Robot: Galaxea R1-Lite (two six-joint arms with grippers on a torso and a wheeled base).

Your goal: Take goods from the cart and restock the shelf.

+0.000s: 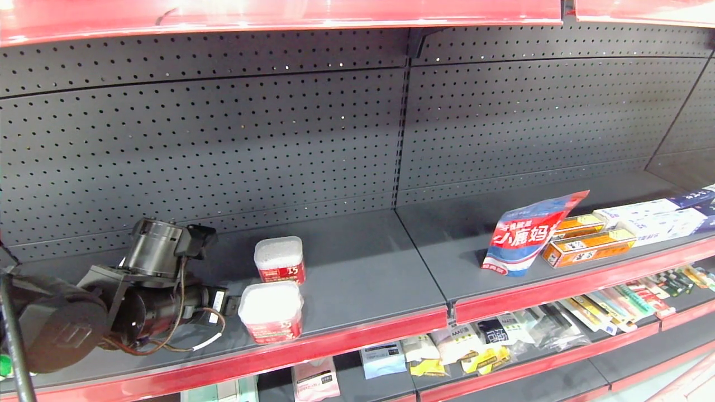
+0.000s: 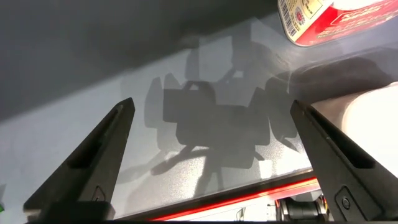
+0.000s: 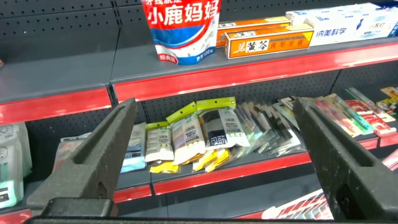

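**Operator:** Report the left arm.

**Technician:** The left gripper (image 2: 211, 106) sits at the lower left of the head frame, low over the grey shelf (image 1: 357, 268). Its jaws are spread wide with nothing between them.

**Operator:** Locate the goods nearest that arm.

**Technician:** Two red tubs with white lids stand on the shelf, left of centre. The near tub (image 1: 272, 311) is at the shelf's red front edge, just beside one jaw; contact cannot be confirmed. The far tub (image 1: 279, 259) stands behind it, apart from it, toward the perforated back panel (image 1: 223, 139).

**Operator:** Continue rightward.

**Technician:** A blue-and-red pouch (image 1: 528, 234) stands right of centre. The orange boxes (image 1: 592, 245) lie just beside it, and the white-and-blue boxes (image 1: 653, 218) follow at the right edge. Below, the lower shelf (image 1: 536, 365) carries flat packets (image 1: 475, 340) in rows.

**Operator:** Report the right arm.

**Technician:** The right gripper (image 3: 214, 102) faces the front of the shelving. Its jaws are spread wide and hold nothing, with the pouch and the packets beyond them.
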